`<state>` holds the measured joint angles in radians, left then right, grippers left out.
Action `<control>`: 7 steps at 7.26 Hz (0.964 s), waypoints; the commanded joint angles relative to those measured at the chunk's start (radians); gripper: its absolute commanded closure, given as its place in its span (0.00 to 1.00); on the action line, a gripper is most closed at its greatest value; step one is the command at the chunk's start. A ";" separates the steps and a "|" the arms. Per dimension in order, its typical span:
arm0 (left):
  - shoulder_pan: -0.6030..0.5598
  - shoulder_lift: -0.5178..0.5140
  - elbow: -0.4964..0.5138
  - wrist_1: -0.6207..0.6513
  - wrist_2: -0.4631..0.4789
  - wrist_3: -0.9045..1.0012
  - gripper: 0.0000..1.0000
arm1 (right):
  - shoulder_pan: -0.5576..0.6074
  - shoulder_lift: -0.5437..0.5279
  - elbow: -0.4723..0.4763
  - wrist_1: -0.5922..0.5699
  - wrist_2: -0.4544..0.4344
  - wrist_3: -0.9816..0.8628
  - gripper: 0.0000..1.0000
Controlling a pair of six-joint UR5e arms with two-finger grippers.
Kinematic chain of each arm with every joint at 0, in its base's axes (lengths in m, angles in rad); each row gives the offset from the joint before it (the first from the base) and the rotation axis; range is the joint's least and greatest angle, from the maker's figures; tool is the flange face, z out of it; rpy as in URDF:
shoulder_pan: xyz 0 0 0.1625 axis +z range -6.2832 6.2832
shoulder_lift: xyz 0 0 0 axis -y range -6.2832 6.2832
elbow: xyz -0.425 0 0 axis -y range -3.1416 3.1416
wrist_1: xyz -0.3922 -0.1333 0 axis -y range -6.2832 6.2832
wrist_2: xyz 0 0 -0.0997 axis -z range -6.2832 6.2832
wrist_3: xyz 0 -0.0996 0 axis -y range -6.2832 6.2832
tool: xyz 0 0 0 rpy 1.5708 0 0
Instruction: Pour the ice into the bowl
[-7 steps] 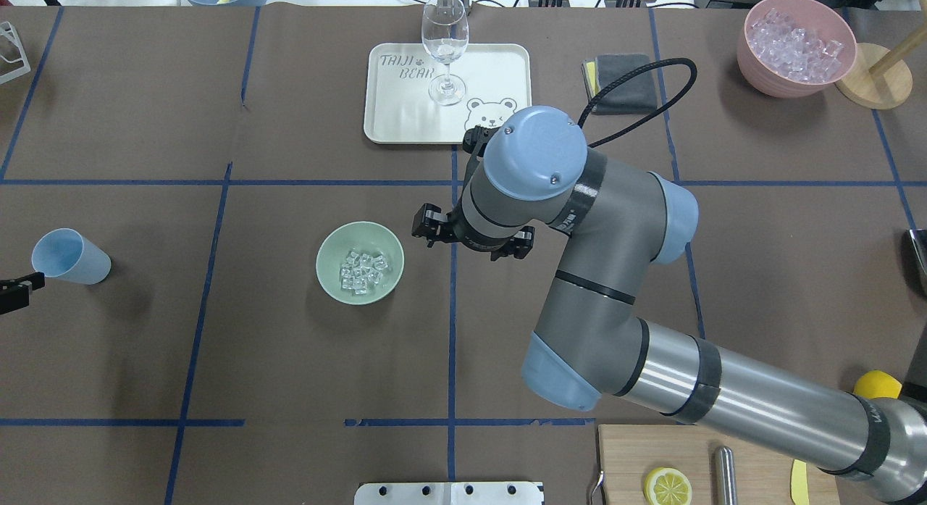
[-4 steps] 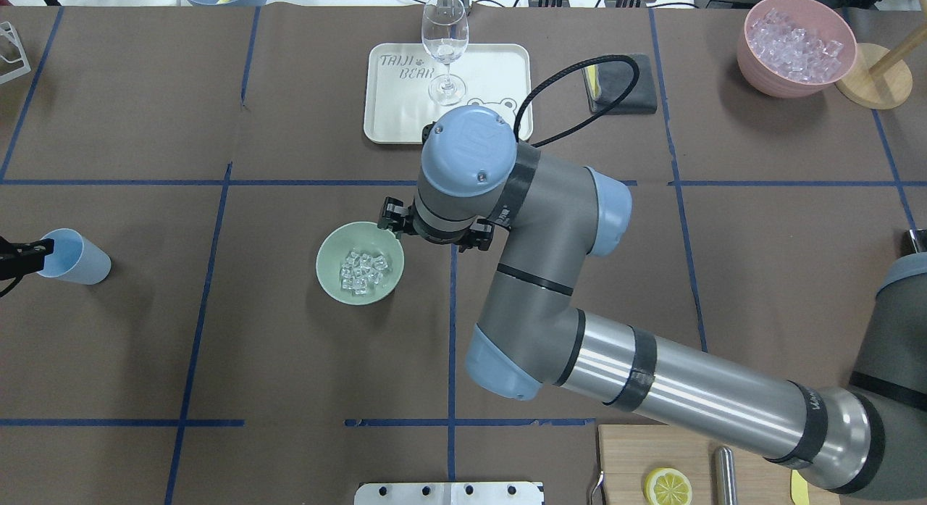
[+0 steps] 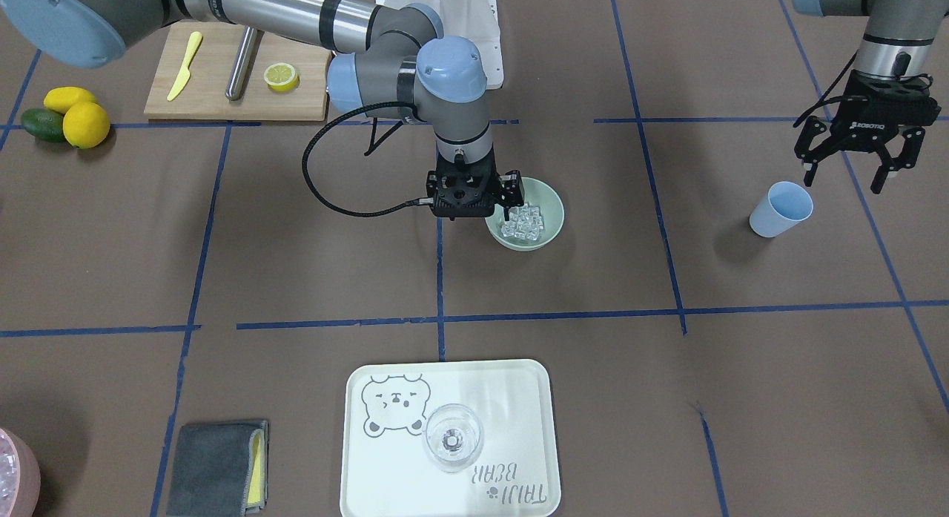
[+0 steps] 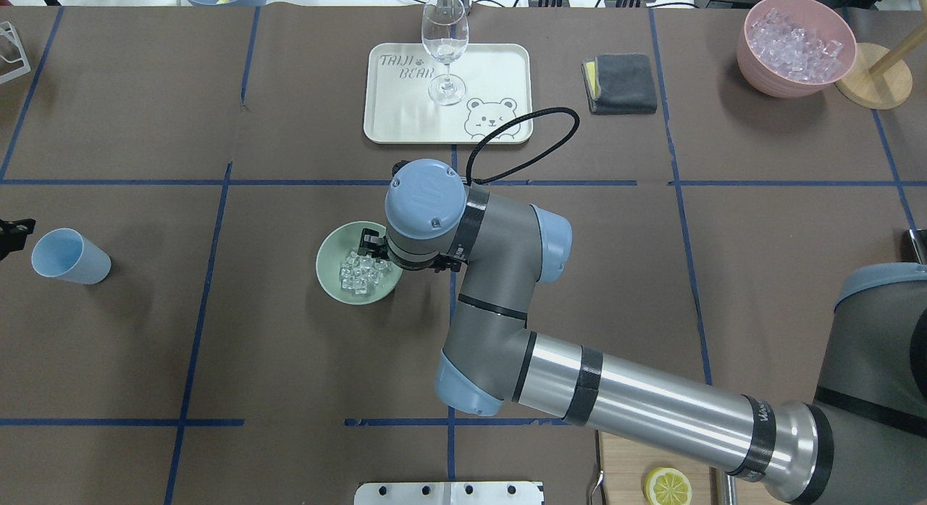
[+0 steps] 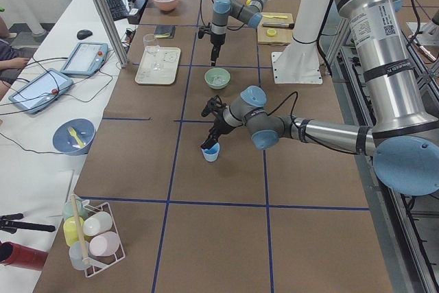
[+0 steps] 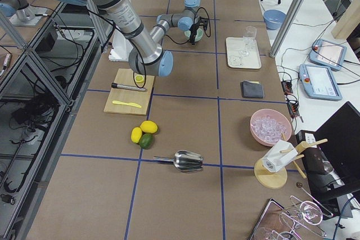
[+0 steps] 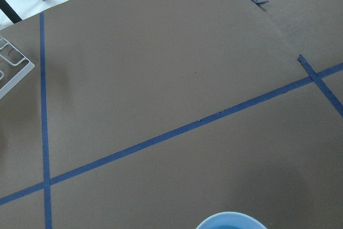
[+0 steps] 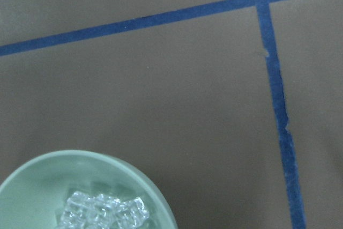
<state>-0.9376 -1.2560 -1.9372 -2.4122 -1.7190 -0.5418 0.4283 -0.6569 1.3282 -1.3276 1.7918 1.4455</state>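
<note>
The pale mint-green bowl [image 4: 334, 255] stands near the table's middle with a small heap of clear ice [image 4: 360, 271] in it; both also show in the front view, the bowl [image 3: 547, 205] and the ice [image 3: 525, 222]. My right gripper [image 3: 472, 194] is open and empty, low over the bowl's rim on the side toward the table's centre line, one finger [image 4: 369, 238] above the bowl. My left gripper [image 3: 849, 165] is open and empty, just above and beside a light blue cup [image 3: 780, 200] that stands upright at the far left [image 4: 70, 256].
A white tray [image 4: 492, 70] with a wine glass [image 4: 445, 48] lies beyond the bowl. A grey cloth [image 4: 623, 83] and a pink bowl of ice [image 4: 795, 45] are at the back right. A cutting board [image 3: 215, 79] with a lemon half, and lemons [image 3: 78, 116], lie near the robot.
My right arm has swung left and come down, bringing its open gripper from right of the bowl to over the bowl's rim. My left gripper has shifted slightly beside the cup. Bowl and ice unchanged.
</note>
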 commanded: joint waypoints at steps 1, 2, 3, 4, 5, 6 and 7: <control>-0.111 -0.049 0.004 0.063 -0.102 0.078 0.00 | -0.011 0.002 -0.009 0.010 -0.003 0.038 0.51; -0.112 -0.074 0.006 0.094 -0.102 0.079 0.00 | -0.011 0.000 -0.009 0.011 -0.002 0.035 0.98; -0.115 -0.089 0.024 0.099 -0.105 0.079 0.00 | -0.011 0.000 -0.007 0.010 0.001 0.033 1.00; -0.116 -0.097 0.061 0.100 -0.109 0.079 0.00 | -0.011 0.000 -0.004 0.010 0.003 0.029 1.00; -0.121 -0.124 0.079 0.157 -0.184 0.079 0.00 | -0.011 0.000 0.009 0.011 0.006 0.026 1.00; -0.168 -0.185 0.078 0.274 -0.247 0.112 0.00 | -0.005 0.000 0.043 0.010 0.012 0.018 1.00; -0.219 -0.212 0.080 0.351 -0.251 0.225 0.00 | 0.015 -0.004 0.074 0.010 0.053 0.016 1.00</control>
<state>-1.1011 -1.4236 -1.8621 -2.1657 -1.9371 -0.4148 0.4264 -0.6579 1.3657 -1.3173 1.8118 1.4662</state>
